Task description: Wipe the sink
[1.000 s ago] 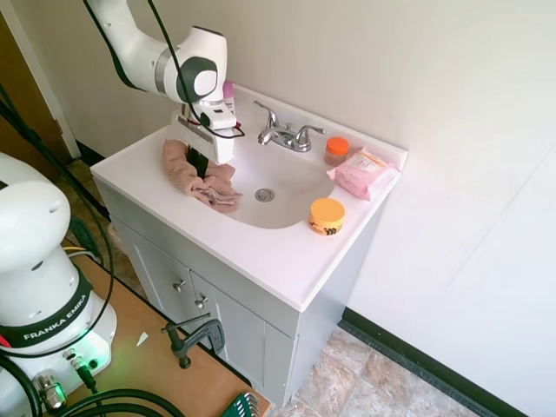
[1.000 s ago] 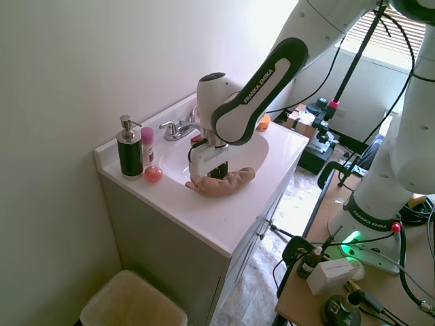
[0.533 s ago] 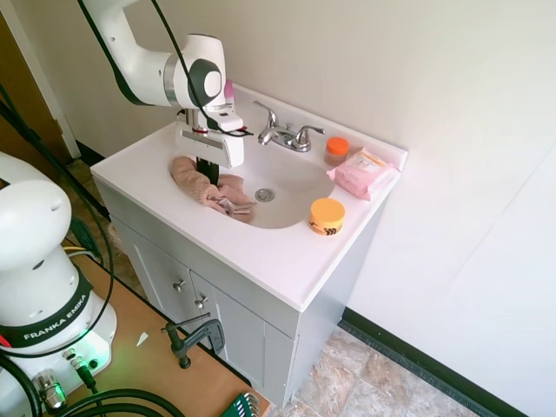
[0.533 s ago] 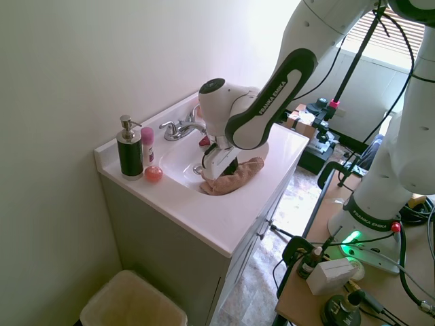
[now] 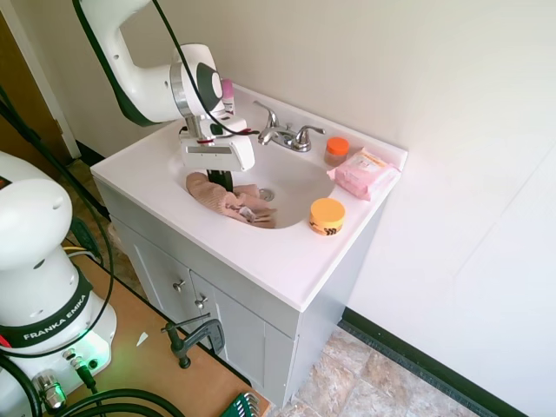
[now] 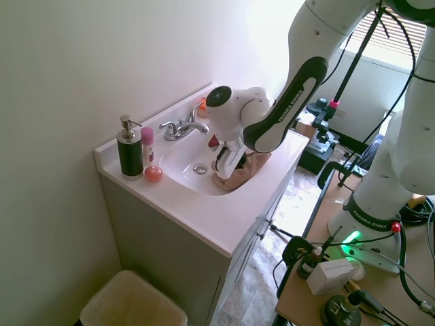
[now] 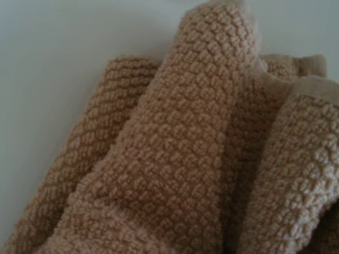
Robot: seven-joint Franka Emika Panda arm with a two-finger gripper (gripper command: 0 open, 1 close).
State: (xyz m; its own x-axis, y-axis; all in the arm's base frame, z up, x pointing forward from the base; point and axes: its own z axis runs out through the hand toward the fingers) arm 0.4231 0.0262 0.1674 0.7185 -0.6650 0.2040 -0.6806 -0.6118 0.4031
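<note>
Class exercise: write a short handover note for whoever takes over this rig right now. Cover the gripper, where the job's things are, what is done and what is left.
Gripper: shut on the cloth, pressing it down.
Cloth: bunched inside the sink, on the basin's front slope, close to the drain.
Done: wiping is under way.
Left: the basin around the drain and the side toward the faucet, then lift the cloth out.

Claw (image 5: 224, 182) fingertips: buried in the tan cloth (image 5: 230, 200), grip state not readable in either exterior view. Second exterior view: arm covers part of the cloth and the far side of the sink (image 6: 178, 157) basin. Wrist view: cloth fills most of the picture, cut off at its edges, weave soft-focused. Orange-lidded jar (image 5: 327, 215) label: too small to read.
</note>
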